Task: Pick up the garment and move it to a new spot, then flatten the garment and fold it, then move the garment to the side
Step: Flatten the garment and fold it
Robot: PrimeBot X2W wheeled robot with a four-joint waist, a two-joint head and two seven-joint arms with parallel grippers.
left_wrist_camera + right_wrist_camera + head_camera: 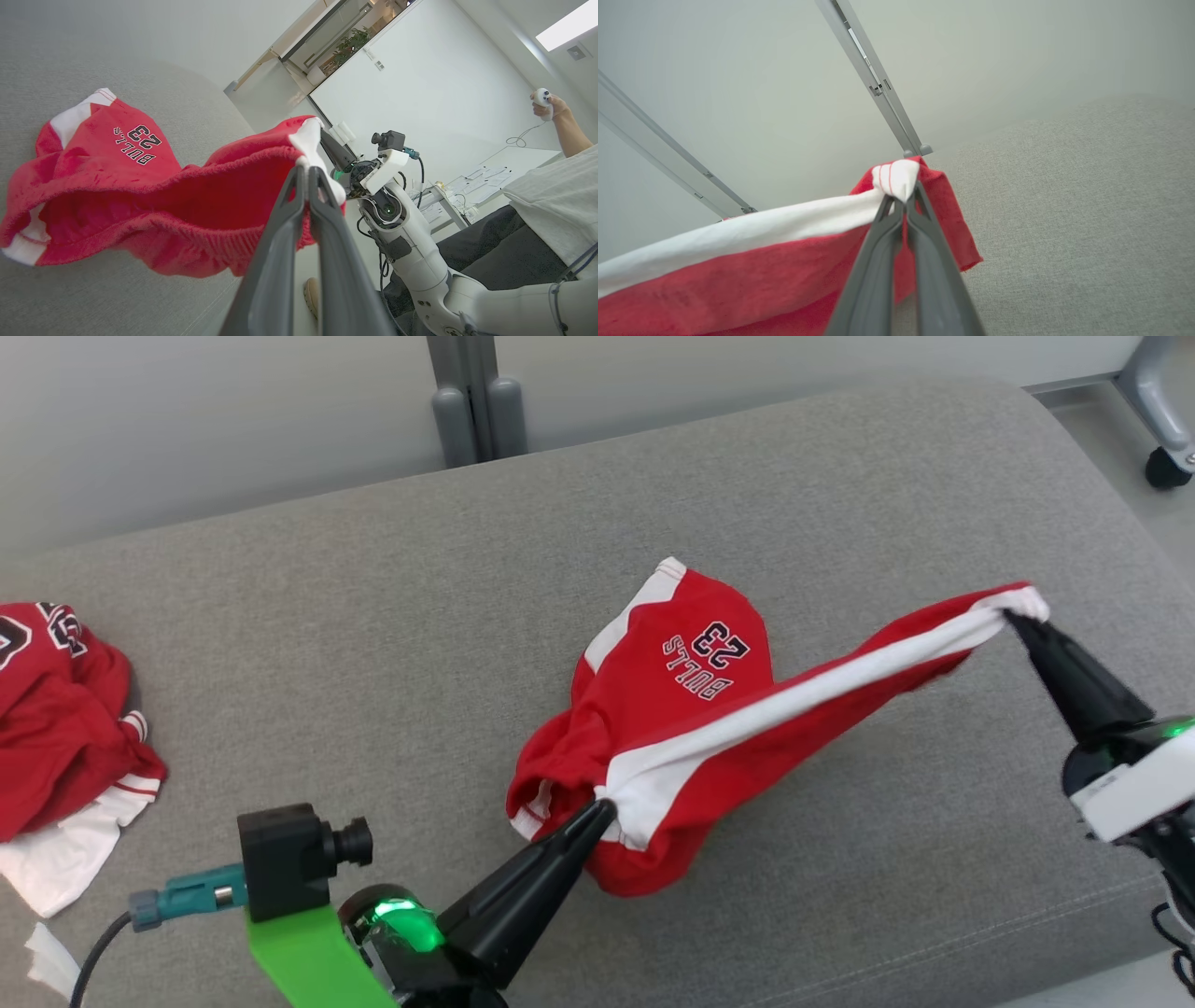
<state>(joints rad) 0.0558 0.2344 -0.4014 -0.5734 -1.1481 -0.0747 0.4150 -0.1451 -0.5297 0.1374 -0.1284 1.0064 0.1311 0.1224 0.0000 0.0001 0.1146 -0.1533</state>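
- The left gripper [602, 810] pinches one end of the white band on the red garment [686, 709], its fingers pressed together.
- The right gripper [1016, 621] clamps the band's other end, so the band runs taut between the two tips, raised above the grey cushion [373, 616].
- Just beyond the left gripper's tip, the rest of the garment sags onto the cushion, its "BULLS 23" print reading upside down.
- Well off to the left gripper's outer side, a second red garment [56, 728] lies crumpled.

The red Bulls shorts [672, 709] are seen as soft, slightly fuzzy matt cloth with a smoother white band; the grey cushion [373, 616] is covered in rough, matt woven fabric
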